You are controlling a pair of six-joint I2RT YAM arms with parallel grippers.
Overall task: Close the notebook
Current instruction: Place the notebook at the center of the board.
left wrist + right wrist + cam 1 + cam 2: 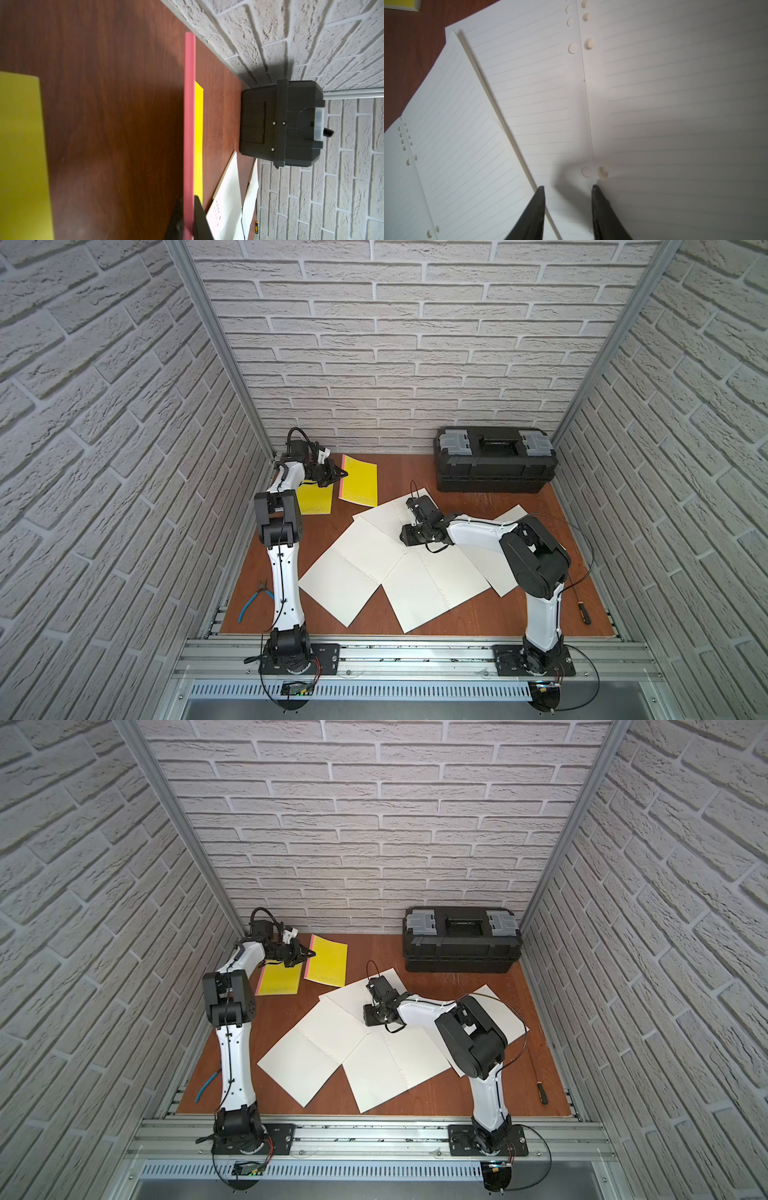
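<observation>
- left tool (340,475) is seen clenched on the pink edge (189,124) of the yellow notebook (360,483); in the left wrist view this edge is pinched between both jaws.
- the yellow notebook is found directly ahead of the left tool, with its yellow face spread beyond the tips on the brown surface (328,526); whether it is fully shut cannot be told.
- a second yellow booklet (316,501) is placed just beside the left tool on the opposite side, apart from the notebook and partly hidden by the arm.
- right tool (568,186) is held released, jaws apart with nothing between them, over white lined pages (529,93) that are laid open; contact with the paper cannot be told.
- the yellow notebook is seen well apart from the right tool.
- a black toolbox (494,464) is set far ahead of the left tool, past the notebook, against the brick wall.
</observation>
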